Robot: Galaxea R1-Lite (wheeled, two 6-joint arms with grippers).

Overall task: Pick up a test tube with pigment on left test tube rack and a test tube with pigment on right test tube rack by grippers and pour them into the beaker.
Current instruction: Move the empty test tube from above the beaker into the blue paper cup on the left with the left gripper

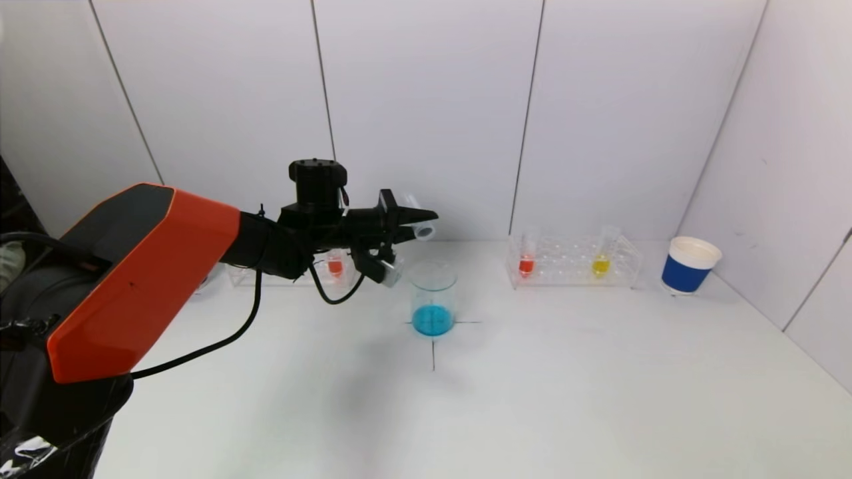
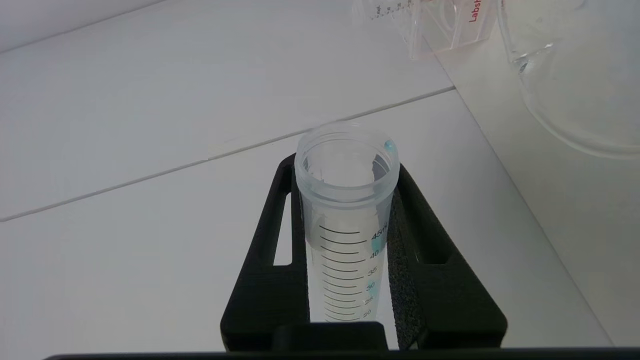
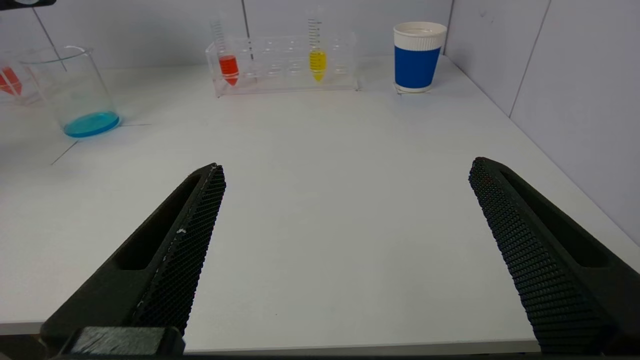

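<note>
White desk (image 1: 566, 372) lay below as my left claw (image 2: 345, 250), clamped on the nearly drained test tube (image 2: 346, 200), hung tilted above-left of the beaker (image 1: 433, 297); clinging blue drops could miss the rim, while my right claw (image 3: 345, 240) waited apart.

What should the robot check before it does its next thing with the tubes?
1. Clear graduated plastic test tube gripped by the left tool: ok, black fingers press both sides.
2. That tube emptied: ok, only blue droplets remain.
3. Glass beaker with blue liquid upright on the white table: ok.
4. Right tool ready to grasp: ok, wide open, well above the table.
5. Pigment tubes in the clear right rack: ok, red tube and yellow tube stand upright.
6. Blue paper cup out of the way: ok, beside the rack.
</note>
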